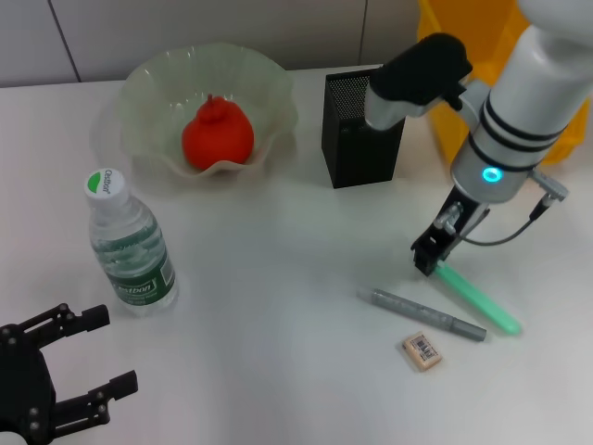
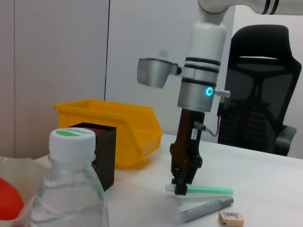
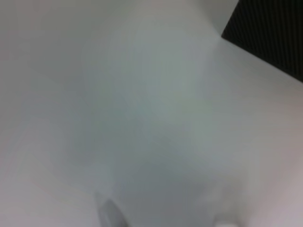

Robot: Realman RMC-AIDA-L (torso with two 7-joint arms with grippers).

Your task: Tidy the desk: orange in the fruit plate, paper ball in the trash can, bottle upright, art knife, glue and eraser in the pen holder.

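Right hand (image 1: 428, 260) on my head camera is down at the desk (image 1: 278, 269), its fingers clamped on one end of the green glue stick (image 1: 480, 298), which lies flat. Just beside it lie the grey art knife (image 1: 428, 314) and the eraser (image 1: 422, 352). My left hand (image 1: 88, 366) sits parked at the near left edge, fingers apart. I see the orange (image 1: 218, 134) in the fruit plate (image 1: 269, 83), the bottle (image 1: 128, 246) upright, the pen holder (image 1: 361, 130) before the trash can (image 1: 463, 56).

From my left wrist camera, that right hand (image 2: 182, 187) stands upright over the glue stick's (image 2: 208, 190) end, with the art knife (image 2: 203, 210) and eraser (image 2: 231, 218) nearer.

My right wrist camera shows only blurred desk (image 3: 142, 118) and a dark corner.
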